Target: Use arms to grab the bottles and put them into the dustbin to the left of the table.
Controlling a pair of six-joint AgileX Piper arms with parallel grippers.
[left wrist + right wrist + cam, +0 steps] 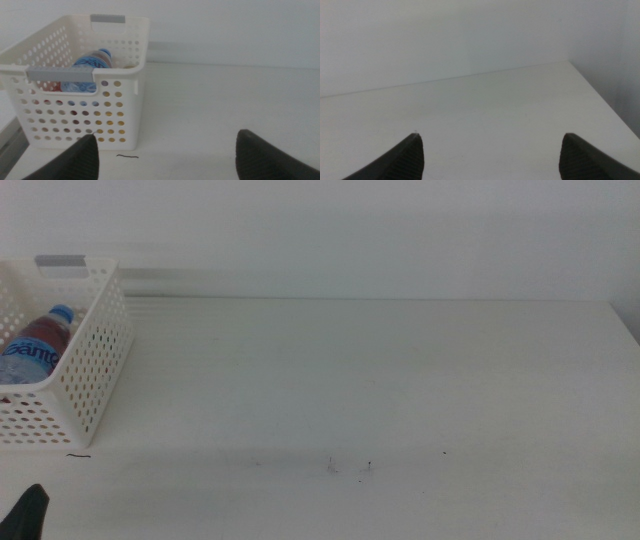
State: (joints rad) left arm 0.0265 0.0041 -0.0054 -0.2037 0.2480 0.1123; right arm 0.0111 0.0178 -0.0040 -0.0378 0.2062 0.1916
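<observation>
Dustbin (92,370) at table's (400,380) left edge; one water bottle (35,345) inside, other contents unclear through holes. Left gripper (167,155) near dustbin, jaws wide apart, empty. Right gripper (490,155) over bare table, jaws wide, empty.

Behind the far edge of the work surface I see a plain pale wall (380,230) running the full width of my middle view, with a faint grey shadow band low on it at the left. A short dark thread-like scrap (78,455) lies near the front left, and it shows again in my left wrist view (127,156). A few tiny dark specks (350,468) sit near the front middle, with one more a little to their right.
</observation>
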